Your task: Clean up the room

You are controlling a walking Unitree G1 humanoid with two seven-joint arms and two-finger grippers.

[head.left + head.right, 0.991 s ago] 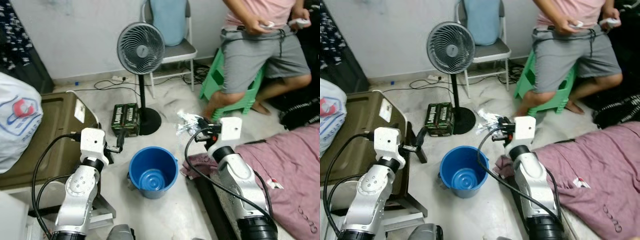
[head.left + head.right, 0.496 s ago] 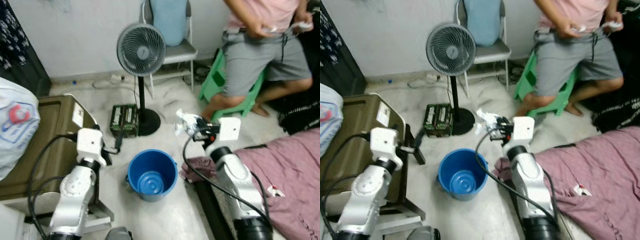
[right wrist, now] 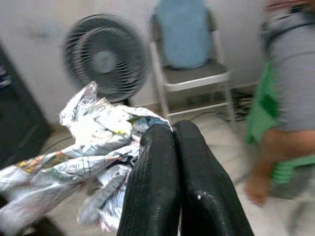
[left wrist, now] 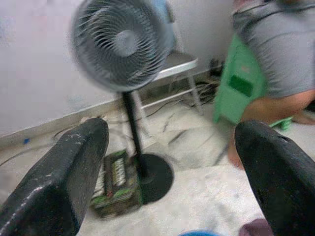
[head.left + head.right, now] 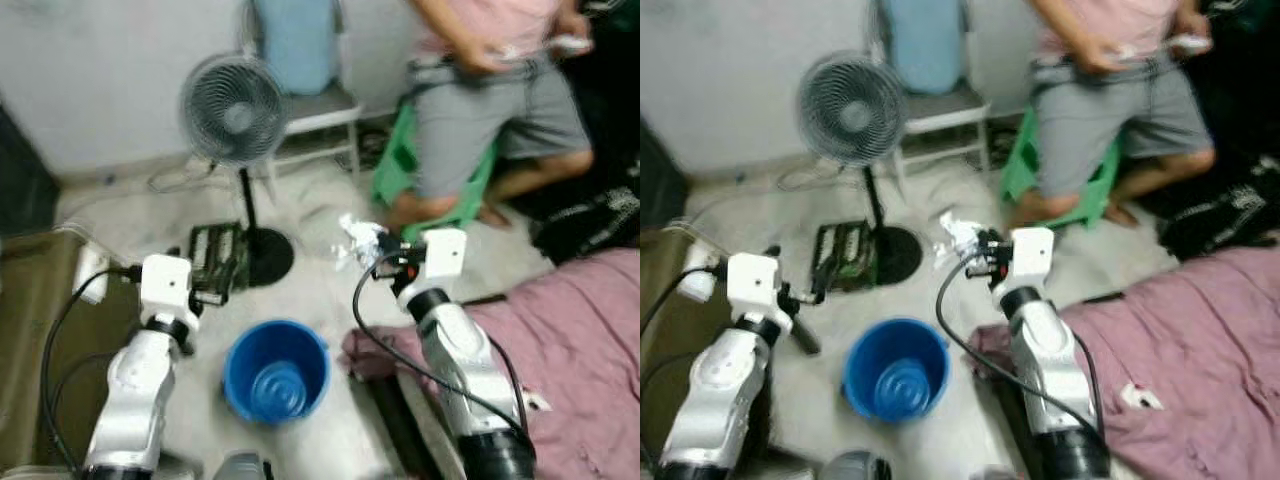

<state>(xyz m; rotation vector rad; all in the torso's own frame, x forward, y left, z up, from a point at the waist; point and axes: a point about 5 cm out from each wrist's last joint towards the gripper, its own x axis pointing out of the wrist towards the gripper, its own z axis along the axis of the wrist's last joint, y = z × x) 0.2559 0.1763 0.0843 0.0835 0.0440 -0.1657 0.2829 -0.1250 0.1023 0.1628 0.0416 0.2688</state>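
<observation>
right gripper (image 3: 170, 142) – clamped on crumpled wrapper (image 3: 93, 142) | left gripper (image 4: 167, 162) – spread

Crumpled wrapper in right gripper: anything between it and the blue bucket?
Nothing visible. The right gripper is shut on the crumpled wrapper, held in the air beyond and to the right of the blue bucket. The bucket's mouth is open, with bare floor between. The left gripper is open, off to the bucket's left.

Floor (image 5: 320, 300): bucket (image 5: 275, 370), fan (image 5: 236, 110), seemingly box (image 5: 214, 257).
</observation>
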